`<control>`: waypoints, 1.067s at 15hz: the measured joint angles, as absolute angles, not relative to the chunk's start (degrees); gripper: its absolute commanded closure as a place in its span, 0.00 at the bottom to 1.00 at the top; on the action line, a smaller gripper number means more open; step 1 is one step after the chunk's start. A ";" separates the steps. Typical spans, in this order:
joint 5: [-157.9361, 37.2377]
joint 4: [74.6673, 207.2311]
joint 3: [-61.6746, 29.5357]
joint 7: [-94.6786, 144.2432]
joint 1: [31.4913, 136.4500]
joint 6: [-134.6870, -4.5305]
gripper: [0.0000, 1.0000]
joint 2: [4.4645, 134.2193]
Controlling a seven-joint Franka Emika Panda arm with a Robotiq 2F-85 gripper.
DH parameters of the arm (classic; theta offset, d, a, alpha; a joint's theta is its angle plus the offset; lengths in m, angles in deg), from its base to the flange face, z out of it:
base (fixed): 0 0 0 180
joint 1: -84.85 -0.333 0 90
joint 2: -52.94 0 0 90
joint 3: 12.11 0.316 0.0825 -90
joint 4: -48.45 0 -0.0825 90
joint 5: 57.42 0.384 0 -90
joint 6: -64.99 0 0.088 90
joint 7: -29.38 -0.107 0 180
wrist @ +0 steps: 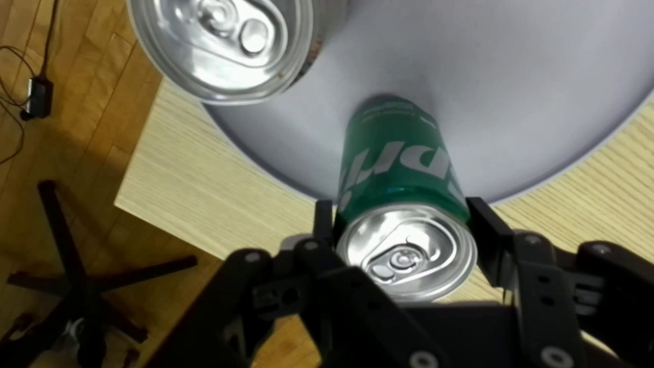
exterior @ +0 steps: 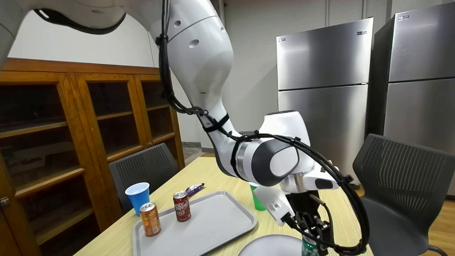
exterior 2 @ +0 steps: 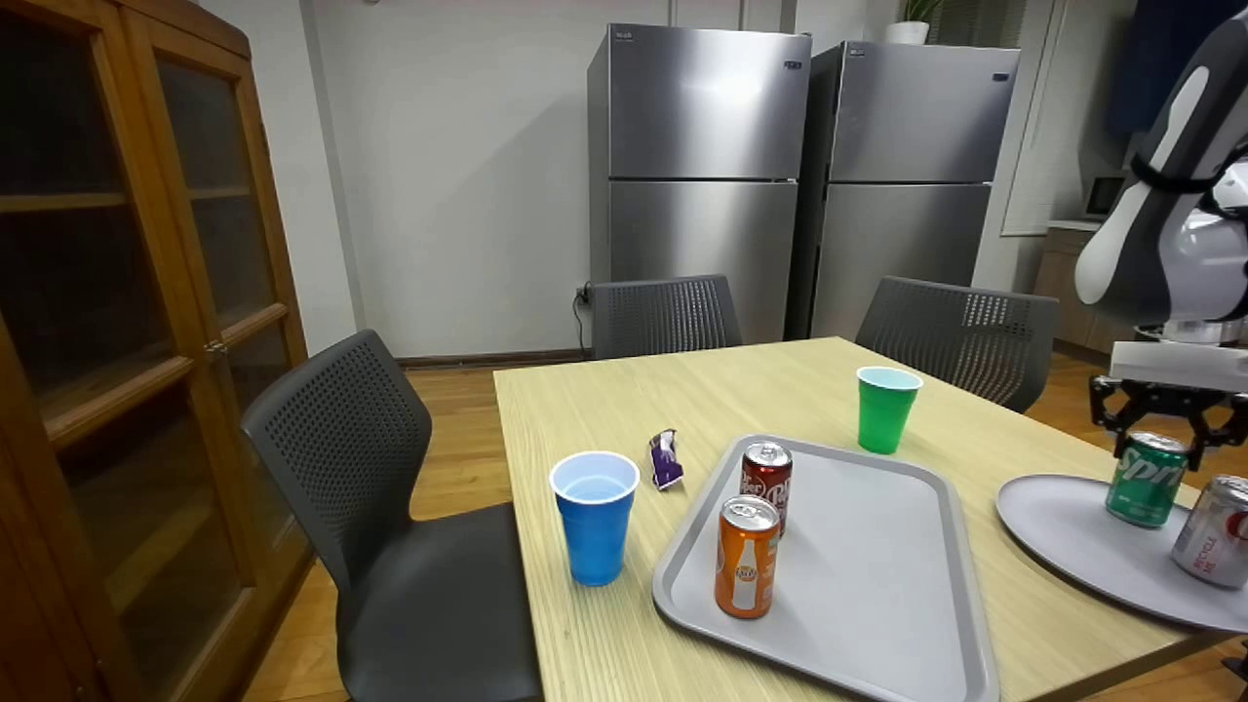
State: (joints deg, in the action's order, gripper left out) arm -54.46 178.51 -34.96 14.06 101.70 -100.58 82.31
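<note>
My gripper (wrist: 401, 220) has its two black fingers against opposite sides of a green Sprite can (exterior 2: 1143, 487), near its silver lid. The can also shows in the wrist view (wrist: 396, 153), and partly in an exterior view (exterior: 309, 248), where the gripper covers much of it. The can stands upright on a round grey plate (exterior 2: 1058, 517) and appears to touch it. A silver can (exterior 2: 1212, 536) stands on the same plate next to it; its lid shows in the wrist view (wrist: 225, 46). The plate lies near the table corner, seen in the wrist view (wrist: 179, 189).
A grey tray (exterior 2: 858, 585) holds a dark red Dr Pepper can (exterior 2: 767, 478) and an orange can (exterior 2: 747, 561). A green cup (exterior 2: 885, 414), a blue cup (exterior 2: 595, 526) and a purple wrapper (exterior 2: 665, 460) are on the table (exterior 2: 604, 409). Dark chairs (exterior 2: 336, 468) surround it.
</note>
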 measured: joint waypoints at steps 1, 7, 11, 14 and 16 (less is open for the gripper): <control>-54.46 178.48 -34.96 14.06 101.70 -100.56 0.61 82.33; -54.46 178.48 -34.86 14.22 101.70 -100.56 0.61 82.17; -54.42 178.99 -34.09 14.29 101.36 -100.56 0.61 79.97; -54.42 180.32 -33.65 14.29 100.23 -100.68 0.61 77.15; -54.44 181.75 -33.58 14.29 98.76 -100.82 0.61 75.14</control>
